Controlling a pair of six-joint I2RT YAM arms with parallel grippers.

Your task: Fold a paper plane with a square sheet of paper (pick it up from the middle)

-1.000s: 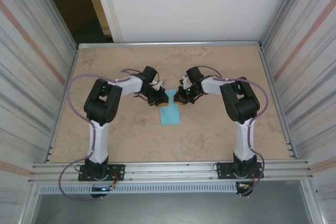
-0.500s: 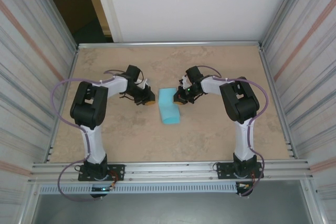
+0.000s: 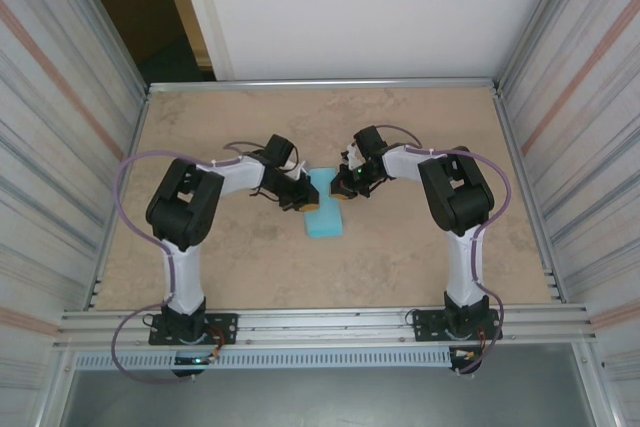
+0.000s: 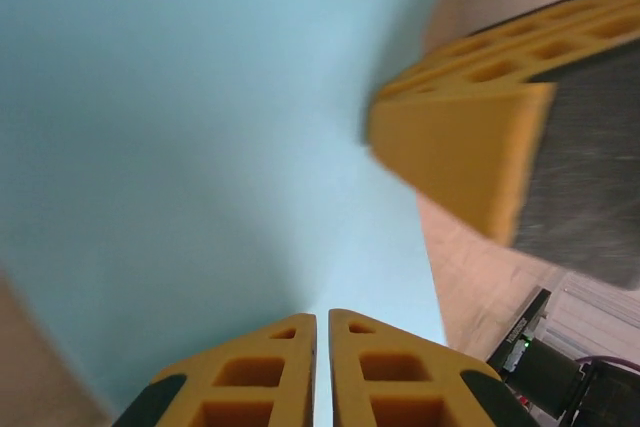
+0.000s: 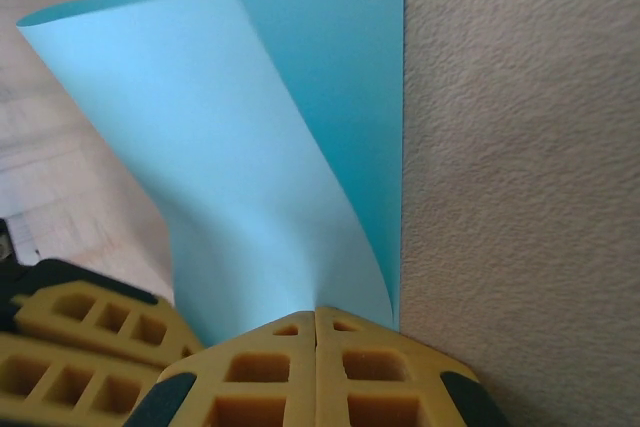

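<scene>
On the table (image 3: 250, 257), your right gripper (image 5: 316, 315) pinches the square sheet of paper (image 5: 260, 117); your left gripper (image 4: 322, 319), jaws slightly open, touches its surface.

No text, label, brand, number or sign can be read on the square sheet of paper (image 5: 280, 147) or the bench (image 3: 400, 247).

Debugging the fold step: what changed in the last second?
The left tool, slightly open, swung out to the left, clear of the square sheet of paper. It then came back right onto the sheet's left side. The sheet looked wider while the tool was away and looks narrower again now. The right tool stayed shut on the sheet's right edge, and its arm did not move.
</scene>
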